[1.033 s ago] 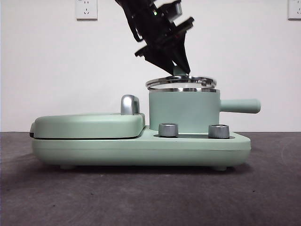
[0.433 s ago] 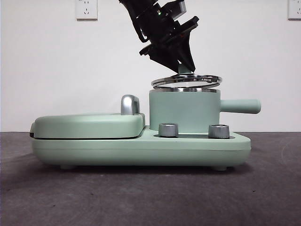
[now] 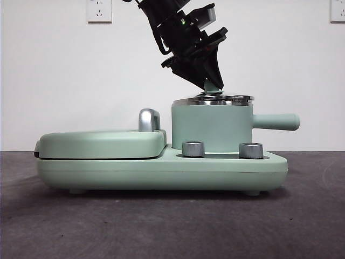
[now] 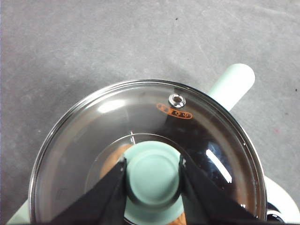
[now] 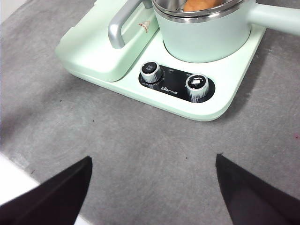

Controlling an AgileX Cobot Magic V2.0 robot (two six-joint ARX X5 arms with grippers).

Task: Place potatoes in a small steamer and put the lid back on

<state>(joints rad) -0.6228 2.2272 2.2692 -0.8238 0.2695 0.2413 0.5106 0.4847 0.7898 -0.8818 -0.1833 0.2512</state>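
Glass lid [image 4: 140, 136] is sitting level on the small steamer [image 3: 210, 127], over the potatoes [image 5: 199, 4]; left end effector [image 4: 152, 176] is pinching its knob, right end effector [image 5: 152, 187] is hanging spread.

- The mint-green cylindrical steamer pot [image 3: 211, 128] with a steel rim stands upright on the mint-green base, its straight side handle [image 3: 276, 121] pointing level to one side.
- The round glass lid [image 4: 145, 154] with a shiny steel rim lies flat on the pot's rim, its mint-green knob [image 4: 152, 175] on top.
- The orange-brown potato [image 5: 200, 4] lies inside the pot, showing dimly through the glass.
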